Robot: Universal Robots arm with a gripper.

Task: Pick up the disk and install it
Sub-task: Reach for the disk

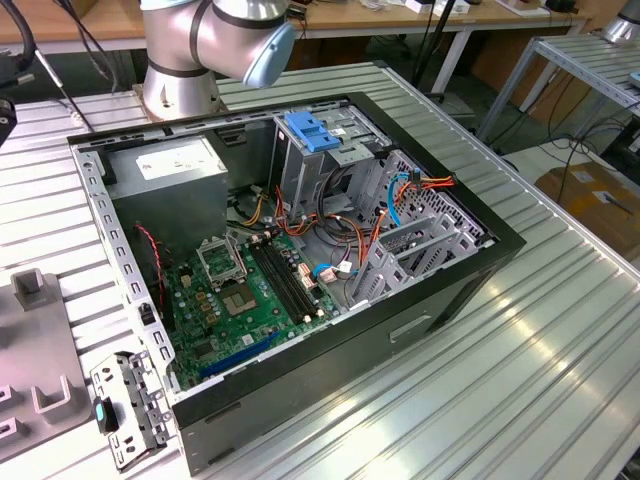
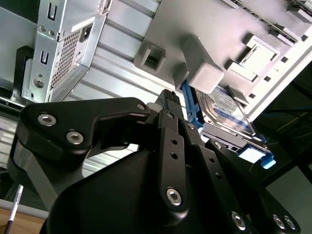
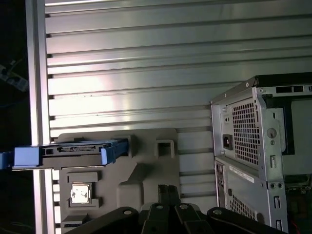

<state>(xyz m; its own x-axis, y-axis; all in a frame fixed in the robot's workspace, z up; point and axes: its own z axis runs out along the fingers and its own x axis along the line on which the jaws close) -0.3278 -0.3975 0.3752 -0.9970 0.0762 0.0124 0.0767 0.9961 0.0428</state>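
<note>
Gripper fingers pressed together, nothing between them, and it hangs above the grey holder plate on the ribbed table. There's the disk, standing on edge in a slot of that plate, blue frame at its ends; in the second wrist view it's just beside the gripper, untouched. The open computer case sits alongside.

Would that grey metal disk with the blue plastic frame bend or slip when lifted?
Probably rigid: the silver-grey metal disk looks like a solid flat slab. Likely heavy for its size. Its smooth blue plastic frame might slip.
</note>
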